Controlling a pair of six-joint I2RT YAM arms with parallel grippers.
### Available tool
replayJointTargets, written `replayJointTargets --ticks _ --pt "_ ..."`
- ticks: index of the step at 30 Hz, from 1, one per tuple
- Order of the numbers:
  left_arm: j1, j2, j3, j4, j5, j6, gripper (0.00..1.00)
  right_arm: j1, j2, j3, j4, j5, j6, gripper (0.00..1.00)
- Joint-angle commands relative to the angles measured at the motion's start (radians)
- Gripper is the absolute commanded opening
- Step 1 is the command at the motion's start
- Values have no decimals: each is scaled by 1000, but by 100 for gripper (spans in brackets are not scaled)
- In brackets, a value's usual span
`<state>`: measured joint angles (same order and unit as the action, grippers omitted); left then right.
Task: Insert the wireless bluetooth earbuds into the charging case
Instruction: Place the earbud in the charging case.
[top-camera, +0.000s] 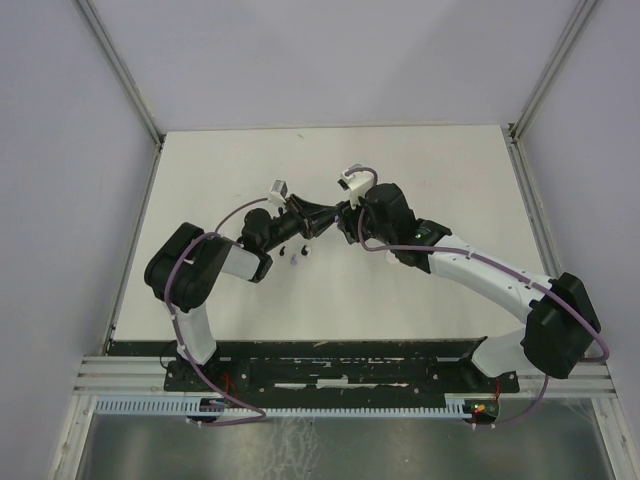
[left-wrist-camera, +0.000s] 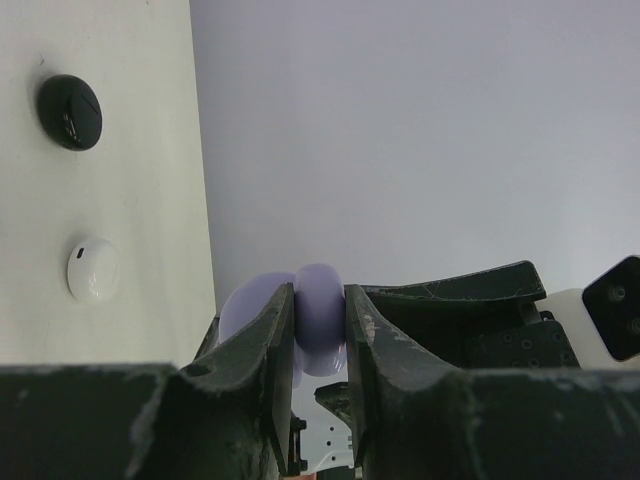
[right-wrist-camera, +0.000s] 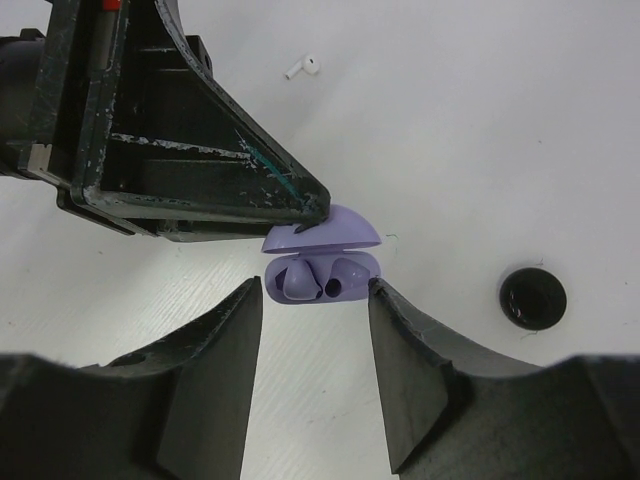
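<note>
**Holding the open lilac case between two grippers**

Pinches the lilac charging case (left-wrist-camera: 320, 300) in the left gripper (left-wrist-camera: 320, 310), both fingers (left-wrist-camera: 265, 350) pressed against its rounded sides. Presents it to the right wrist camera with the lid (right-wrist-camera: 322, 230) hinged up and the base open below. Grips at the lid end, the left fingertip lying right on the lid's upper edge. Spreads the right gripper (right-wrist-camera: 316, 295) around the base, one finger (right-wrist-camera: 215, 370) just beside each end; cannot tell whether either one touches. Shows one lilac earbud (right-wrist-camera: 293, 281) seated in the case's left well, and next to it a dark opening with another lilac shape, too small to make out. Leaves a white earbud (right-wrist-camera: 303, 68) lying loose on the table (right-wrist-camera: 500, 120), well apart from the case, beyond the left gripper. Has a black disc (right-wrist-camera: 532, 298) flat on the table towards the right-hand side of that view. Catches, in the left wrist view, a white disc (left-wrist-camera: 93, 268) near a black one, both on the table. Meets nose to nose over the middle of the table in the overhead view.
</note>
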<state>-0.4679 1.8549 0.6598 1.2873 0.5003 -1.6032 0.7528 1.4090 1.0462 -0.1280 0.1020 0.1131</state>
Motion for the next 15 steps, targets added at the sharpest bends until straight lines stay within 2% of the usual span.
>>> replayJointTargets --ticks 1,15 --pt "-3 -29 23 35 9 -9 3 5 5 44 47 31 -5 54" --pt "-3 -28 23 39 6 -11 3 5 33 51 56 15 4 49"
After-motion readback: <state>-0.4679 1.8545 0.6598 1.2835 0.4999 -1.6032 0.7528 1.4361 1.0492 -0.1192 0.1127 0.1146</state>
